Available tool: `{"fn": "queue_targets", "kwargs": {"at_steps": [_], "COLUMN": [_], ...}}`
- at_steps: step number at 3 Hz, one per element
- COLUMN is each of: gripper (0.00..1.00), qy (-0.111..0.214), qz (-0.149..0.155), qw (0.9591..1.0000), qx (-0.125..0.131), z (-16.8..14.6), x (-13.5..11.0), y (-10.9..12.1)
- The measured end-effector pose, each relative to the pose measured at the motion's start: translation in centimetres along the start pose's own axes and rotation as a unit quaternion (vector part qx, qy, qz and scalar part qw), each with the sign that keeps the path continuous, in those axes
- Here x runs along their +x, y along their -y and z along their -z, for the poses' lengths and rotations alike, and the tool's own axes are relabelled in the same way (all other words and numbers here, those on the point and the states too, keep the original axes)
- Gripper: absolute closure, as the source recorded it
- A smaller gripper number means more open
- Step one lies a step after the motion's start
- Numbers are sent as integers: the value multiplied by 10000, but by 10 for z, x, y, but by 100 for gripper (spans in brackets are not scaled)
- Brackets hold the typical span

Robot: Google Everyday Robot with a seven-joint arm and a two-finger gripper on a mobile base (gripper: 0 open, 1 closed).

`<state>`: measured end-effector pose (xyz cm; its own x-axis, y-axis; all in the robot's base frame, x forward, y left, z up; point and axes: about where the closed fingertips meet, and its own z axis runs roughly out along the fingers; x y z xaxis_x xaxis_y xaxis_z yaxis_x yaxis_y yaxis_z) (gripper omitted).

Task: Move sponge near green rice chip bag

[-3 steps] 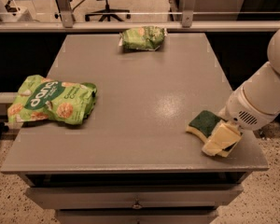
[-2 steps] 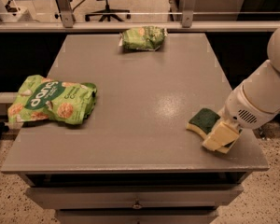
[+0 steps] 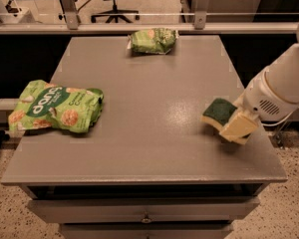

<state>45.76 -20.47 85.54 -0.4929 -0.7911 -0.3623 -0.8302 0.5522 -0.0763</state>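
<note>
The sponge (image 3: pixel 218 109), dark scrub side up, sits at the right side of the worktop (image 3: pixel 154 113), close to the front right corner. Its outer end is caught in your pincer (image 3: pixel 237 127), which is closed on it from the right. It looks tipped, with a shadow beneath, so it seems to be just clear of the surface rather than lying flat. The rice chip bag (image 3: pixel 55 107) lies well apart at the left edge, part of it hanging over the side. The whole width of bare surface runs between the two.

The hold is your first worry. The pincer has only one end of a soft block, and foam that squashes can twist or slip out on a long sideways carry. A drop this near the front edge could send it to the floor. Carried too low, the free end may drag on the surface and peel loose.

The arrival is your second. The bag looks light and crumpled and overhangs the left edge. Come in too fast or too far and the sponge or the white arm (image 3: pixel 281 86) could nudge it off.

A small green bag (image 3: pixel 152 40) rests at the far edge, near the middle. It lies off the straight path, but steer toward it by mistake and the sponge ends up beside the wrong packet.
</note>
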Motion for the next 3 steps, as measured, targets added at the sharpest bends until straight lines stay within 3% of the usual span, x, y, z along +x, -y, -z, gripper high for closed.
{"fn": "queue_targets", "kwargs": {"at_steps": [1,2,3], "gripper": [100,100,100], "qy": [474,614,715], "qz": [356,447,556], "qw": [9979,9962,9952], "qx": [250,418,364], "z": [36,53,49], "x": [-26,-38,-48], "y": [35,42,36]}}
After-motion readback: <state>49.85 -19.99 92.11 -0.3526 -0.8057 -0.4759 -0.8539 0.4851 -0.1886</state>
